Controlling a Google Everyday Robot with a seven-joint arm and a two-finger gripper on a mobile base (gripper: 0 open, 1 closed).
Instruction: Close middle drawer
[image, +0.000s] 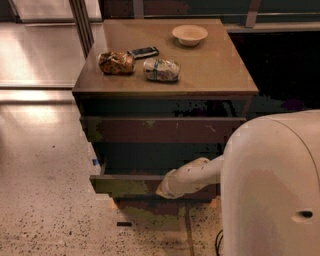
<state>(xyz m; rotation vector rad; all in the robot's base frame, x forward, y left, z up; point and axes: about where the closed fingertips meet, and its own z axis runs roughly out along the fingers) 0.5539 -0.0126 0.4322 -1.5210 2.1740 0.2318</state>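
The middle drawer (125, 185) is a wide dark olive-brown drawer low in the cabinet. It stands pulled out a short way, with its plain front strip facing me. My gripper (166, 188) is at the end of the white arm and rests against the middle of that front strip. The arm end covers the fingers. Above the drawer is the reddish-brown scuffed drawer front (160, 130), which sits almost flush with the cabinet.
On the cabinet top (215, 70) lie a pale bowl (189, 34), a dark phone (143, 52), a brown snack bag (116, 62) and a white-green packet (161, 69). My white body (272, 185) fills the lower right. Speckled floor lies to the left, with a small dark object (124, 224) on it.
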